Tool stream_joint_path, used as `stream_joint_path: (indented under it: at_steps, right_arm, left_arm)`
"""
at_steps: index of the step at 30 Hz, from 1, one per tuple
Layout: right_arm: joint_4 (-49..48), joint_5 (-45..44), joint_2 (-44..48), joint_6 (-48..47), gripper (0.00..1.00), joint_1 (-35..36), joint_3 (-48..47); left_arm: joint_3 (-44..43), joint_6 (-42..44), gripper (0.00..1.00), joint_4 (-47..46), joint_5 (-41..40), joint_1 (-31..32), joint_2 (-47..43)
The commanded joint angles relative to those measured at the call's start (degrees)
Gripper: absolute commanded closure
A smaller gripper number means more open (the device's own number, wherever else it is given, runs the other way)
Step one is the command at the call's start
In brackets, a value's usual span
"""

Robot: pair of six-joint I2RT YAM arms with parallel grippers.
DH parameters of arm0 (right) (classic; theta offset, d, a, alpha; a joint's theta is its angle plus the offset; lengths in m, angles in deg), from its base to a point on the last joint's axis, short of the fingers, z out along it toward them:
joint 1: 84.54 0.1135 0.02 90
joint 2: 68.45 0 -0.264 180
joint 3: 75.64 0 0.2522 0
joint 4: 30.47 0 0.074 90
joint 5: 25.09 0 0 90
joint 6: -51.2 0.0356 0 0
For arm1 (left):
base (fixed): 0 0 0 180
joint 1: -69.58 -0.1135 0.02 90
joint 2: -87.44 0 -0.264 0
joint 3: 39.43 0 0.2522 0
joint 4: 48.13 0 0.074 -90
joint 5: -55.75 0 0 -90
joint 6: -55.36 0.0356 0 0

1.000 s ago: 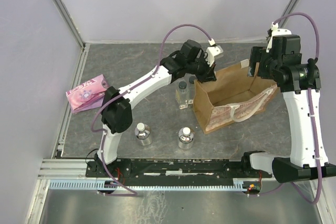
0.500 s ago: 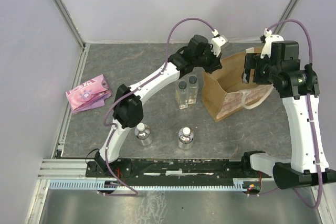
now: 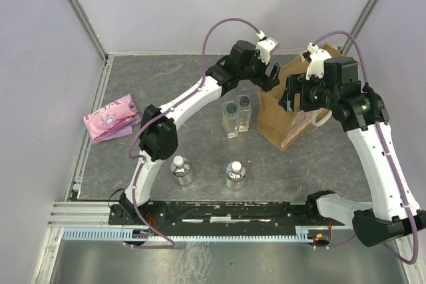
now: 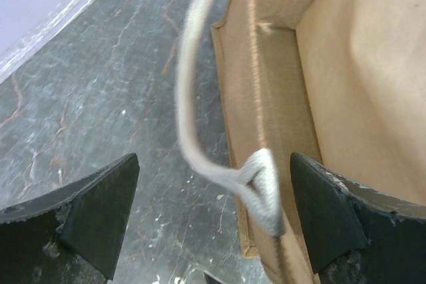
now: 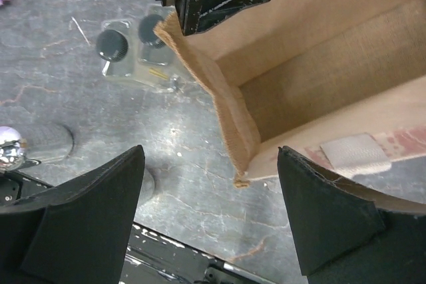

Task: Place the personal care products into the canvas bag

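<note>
Your left gripper (image 4: 213, 187) straddles the canvas bag (image 4: 279, 84) wall and white handle (image 4: 182, 98), fingers apart. Your right gripper (image 5: 210, 184), fingers also apart, hovers over its corner.

White left arm (image 3: 186, 101) and right arm (image 3: 379, 157), black joints, purple cables (image 3: 229, 22), black wedge-fingered left gripper (image 4: 213, 157)
</note>
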Motion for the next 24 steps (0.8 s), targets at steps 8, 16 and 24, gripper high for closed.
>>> stream_joint_path:
  at_steps: [8,16,24]
  right_arm:
    - [-5.04,-5.03,-2.96,1.61,0.11,5.25,-6.15]
    - [-8.02,-7.55,-10.67,2.40,0.10,12.74,-9.41]
    - [-8.06,-14.75,-25.38,0.79,0.10,18.78,-20.05]
  left_arm:
    - [6.73,-9.50,0.00,-2.80,7.17,-8.23,-17.94]
    - [17.01,-14.74,0.01,-1.41,6.36,-19.04,-27.46]
    - [27.66,-5.85,0.01,4.53,-3.33,-24.44,-37.76]
